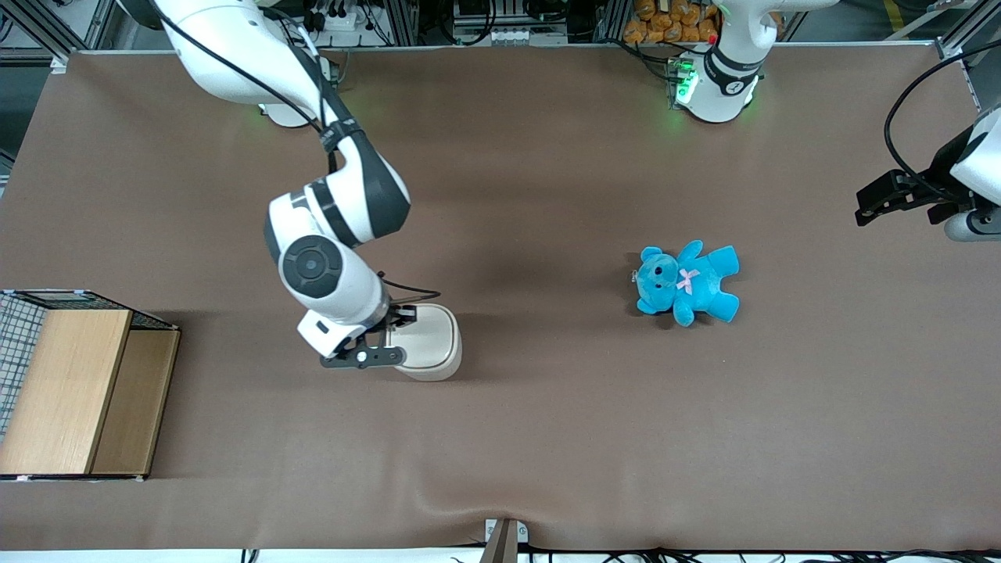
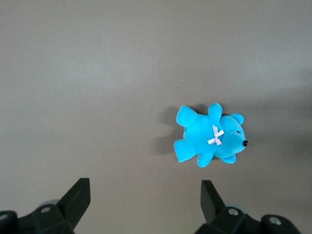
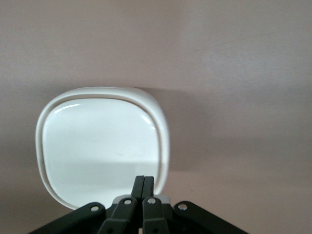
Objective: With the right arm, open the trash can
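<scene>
The trash can (image 1: 430, 342) is a small cream-white bin with a rounded-square top, standing on the brown table with its flat lid (image 3: 100, 146) down. The right arm (image 1: 336, 227) reaches over it from the working arm's end. My gripper (image 1: 389, 338) hangs just above the lid's edge that faces the working arm's end of the table. In the right wrist view the gripper (image 3: 144, 179) has its two fingers pressed together, with nothing between them, their tips over the lid's rim.
A blue teddy (image 1: 687, 283) lies on the table toward the parked arm's end; it also shows in the left wrist view (image 2: 209, 136). A wooden box (image 1: 74, 391) with a wire-mesh basket beside it stands at the working arm's end.
</scene>
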